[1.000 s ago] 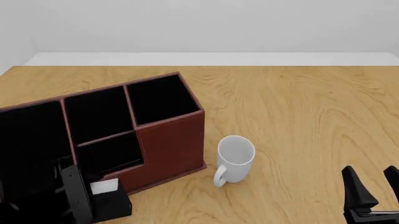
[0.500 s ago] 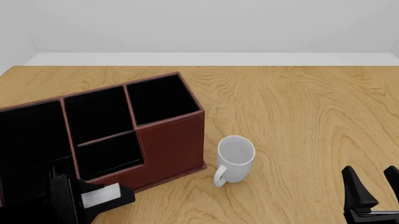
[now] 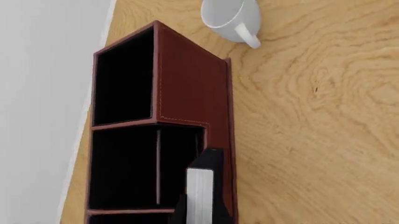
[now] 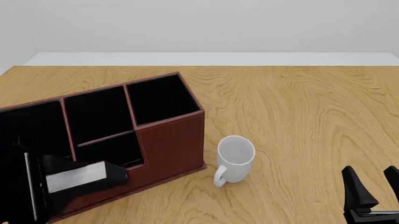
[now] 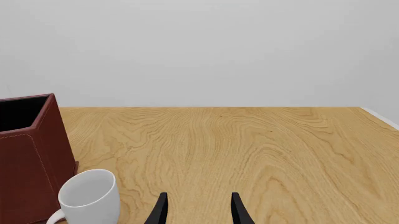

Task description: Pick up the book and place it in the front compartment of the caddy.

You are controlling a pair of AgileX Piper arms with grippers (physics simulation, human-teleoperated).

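The left end effector [image 4: 37, 186] pinched the book [image 4: 78, 176], holding it raised over the low front compartment of the caddy [image 4: 171, 144]. The white mug [image 4: 235, 158] stood on the bench [image 4: 299, 116] just beside the caddy. The right end effector [image 4: 374, 184] was spread, holding nothing.

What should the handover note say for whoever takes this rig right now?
Left gripper: shut on the small black-covered book with a white page-edge band, carried above the near edge of the reddish-brown leather-look caddy.
Right gripper: jaws open, empty, idle at the right, clear of the white mug.
Done: book picked up.
Left: lower it into the front compartment, then release.
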